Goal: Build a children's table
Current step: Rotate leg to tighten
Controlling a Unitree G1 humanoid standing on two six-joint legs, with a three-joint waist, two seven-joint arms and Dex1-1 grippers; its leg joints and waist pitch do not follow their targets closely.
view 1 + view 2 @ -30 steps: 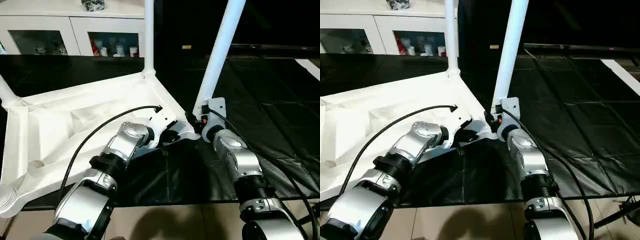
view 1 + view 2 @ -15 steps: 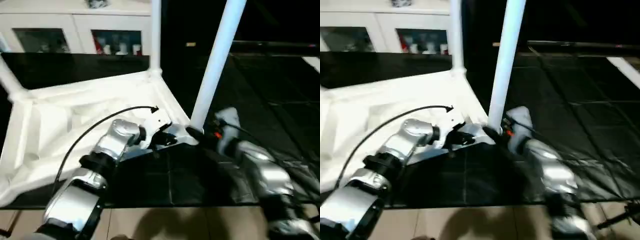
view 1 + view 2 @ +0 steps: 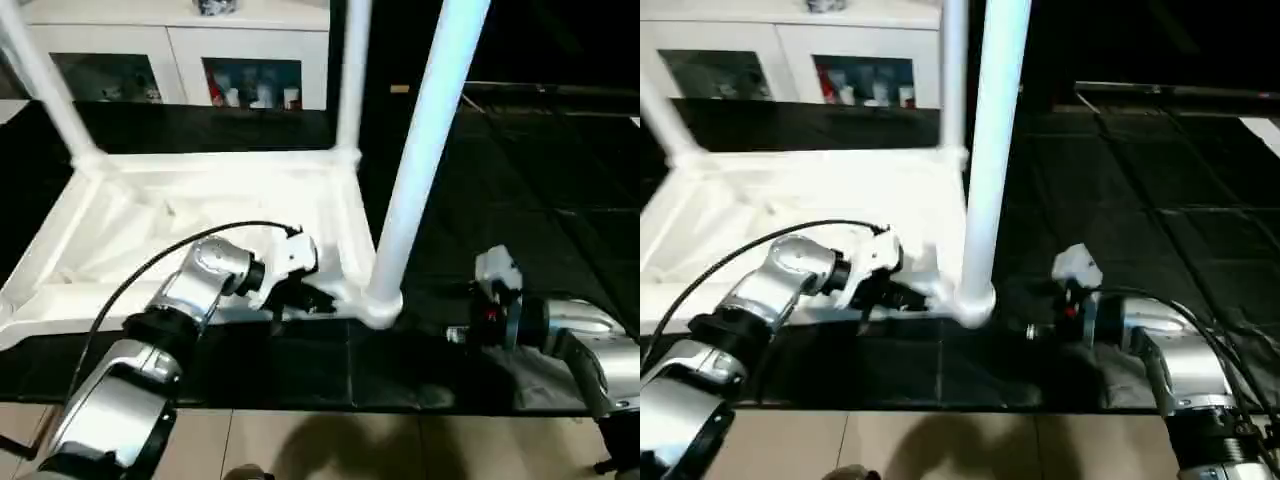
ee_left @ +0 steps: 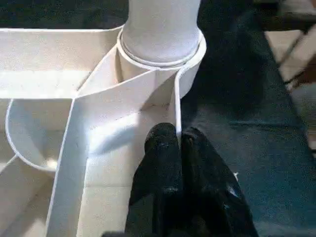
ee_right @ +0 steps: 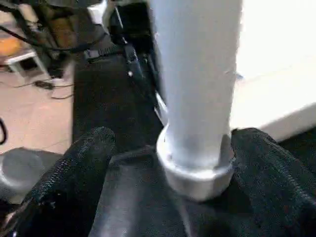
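The children's table lies upside down on a black mat, its white top showing the ribbed underside. Three white legs stand in corner sockets: the near right leg, the far right leg and the far left leg. My left gripper is shut on the thin rim wall of the top, just beside the near right socket. My right gripper is open, its fingers wide apart on either side of that leg's base, a little back from it.
A white glass-door cabinet stands behind the table. The black mat stretches out to the right. Tan floor shows along the near edge. A black cable loops over my left forearm.
My right gripper has opened, let go of the near right leg's base and drawn back to the right. My left gripper keeps its pinch on the rim. The head view has shifted.
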